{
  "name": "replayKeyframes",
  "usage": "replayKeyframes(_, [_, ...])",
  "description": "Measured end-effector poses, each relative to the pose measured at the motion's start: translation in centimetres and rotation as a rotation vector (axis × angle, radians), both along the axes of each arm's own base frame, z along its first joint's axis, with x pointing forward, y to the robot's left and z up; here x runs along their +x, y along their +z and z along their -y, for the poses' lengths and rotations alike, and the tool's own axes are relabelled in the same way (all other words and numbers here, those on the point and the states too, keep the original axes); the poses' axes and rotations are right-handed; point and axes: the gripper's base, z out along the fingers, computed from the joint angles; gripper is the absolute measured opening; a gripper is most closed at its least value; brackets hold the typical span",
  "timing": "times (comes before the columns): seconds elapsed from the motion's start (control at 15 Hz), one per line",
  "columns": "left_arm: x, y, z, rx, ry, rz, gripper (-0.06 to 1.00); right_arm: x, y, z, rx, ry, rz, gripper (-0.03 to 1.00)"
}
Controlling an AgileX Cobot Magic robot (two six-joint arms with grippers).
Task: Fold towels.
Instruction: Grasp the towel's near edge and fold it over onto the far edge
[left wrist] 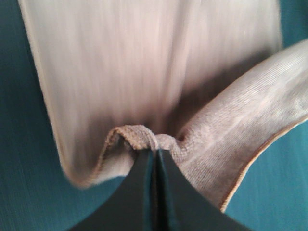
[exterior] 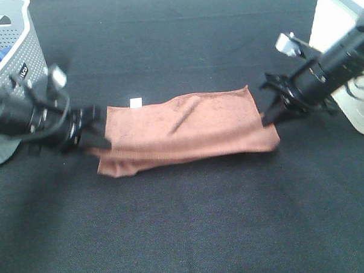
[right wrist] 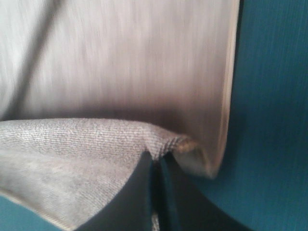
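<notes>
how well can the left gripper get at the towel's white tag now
Probably not yet: the left gripper is shut on a corner of the towel, though the white tag lies close, uncovered.

The terracotta towel (exterior: 187,127) lies stretched left to right across the middle of the black surface (exterior: 186,233), loosely folded lengthways into a wide band. A small white tag (exterior: 135,102) sits on its far edge near the left end. Both near corners are bunched.

Grey perforated basket (exterior: 28,43) far-left on black tabletop (exterior: 186,233).
</notes>
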Motion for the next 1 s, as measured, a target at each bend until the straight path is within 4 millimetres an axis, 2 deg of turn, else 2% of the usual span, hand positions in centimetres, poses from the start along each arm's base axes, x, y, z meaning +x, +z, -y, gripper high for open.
replayKeyframes(0.07, [0.0, 0.0, 0.0, 0.0, 0.0, 0.0, 0.0, 0.0, 0.0, 0.0, 0.0, 0.0, 0.0, 0.0])
replayKeyframes(0.27, [3.2, 1.8, 0.0, 0.035, 0.042, 0.116, 0.0, 4.2, 0.1, -0.4, 0.019, 0.016, 0.055, 0.0])
replayKeyframes(0.33, [4.8, 1.8, 0.1, 0.055, 0.044, 0.147, 0.0, 6.1, -0.1, -0.6, 0.029, 0.013, 0.074, 0.0])
replayKeyframes(0.53, [7.6, 0.7, 0.6, 0.077, 0.03, 0.176, 0.0, 8.8, -1.4, -0.7, 0.03, 0.005, 0.085, 0.0])
replayKeyframes(0.73, [9.6, -0.3, 0.7, 0.101, 0.037, 0.199, 0.0, 10.3, -3.6, -0.6, 0.018, -0.005, 0.093, 0.0])
replayKeyframes(1.0, [9.9, -1.1, 0.8, 0.105, 0.033, 0.188, 0.04, 10.6, -4.2, -0.5, 0.006, -0.021, 0.107, 0.02])
